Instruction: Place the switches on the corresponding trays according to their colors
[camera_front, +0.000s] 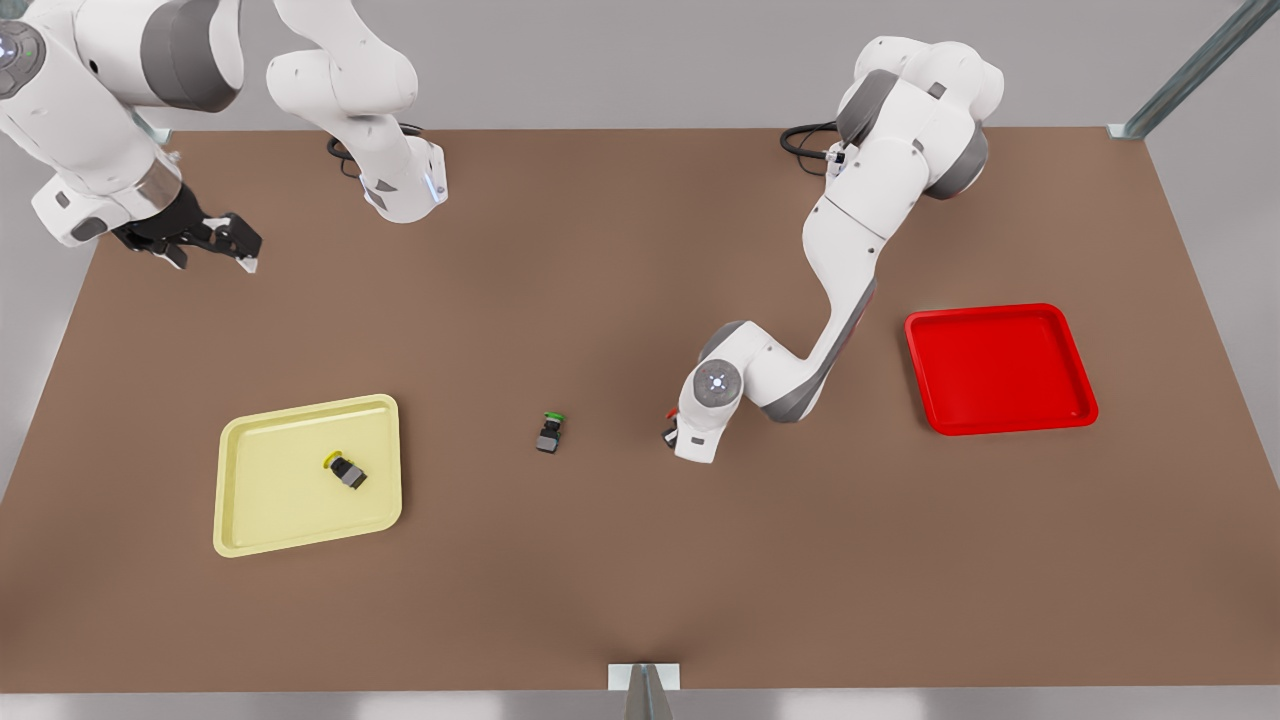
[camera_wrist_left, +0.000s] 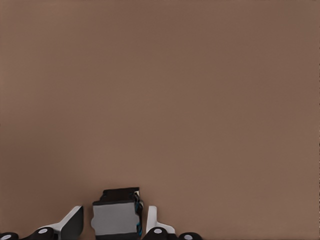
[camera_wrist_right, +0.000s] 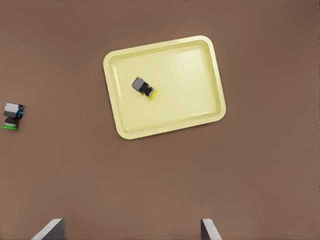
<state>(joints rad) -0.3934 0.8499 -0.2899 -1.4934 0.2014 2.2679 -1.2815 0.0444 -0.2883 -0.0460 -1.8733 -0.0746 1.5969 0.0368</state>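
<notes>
The yellow switch (camera_front: 347, 470) (camera_wrist_right: 144, 88) lies on its side inside the pale yellow tray (camera_front: 290, 515) (camera_wrist_right: 192, 100). The red tray (camera_front: 1000, 370) sits at the front view's right with nothing in it. My left gripper (camera_front: 672, 434) (camera_wrist_left: 116, 212) is down at the table right of centre. Its fingers (camera_wrist_left: 74, 222) straddle the red switch (camera_front: 669, 422) (camera_wrist_left: 116, 220), with narrow gaps on both sides. The switch's grey and black body faces the wrist camera, and a bit of red cap shows in the front view. My right gripper (camera_front: 213, 258) (camera_wrist_right: 130, 227) hangs open, high at the far left.
A green-capped switch (camera_front: 550, 432) (camera_wrist_right: 12, 116) lies on the brown table (camera_front: 640, 580) between the yellow tray and the left gripper. The left arm's elbow (camera_front: 850, 270) reaches across beside the red tray. Metal posts stand at the table's edges.
</notes>
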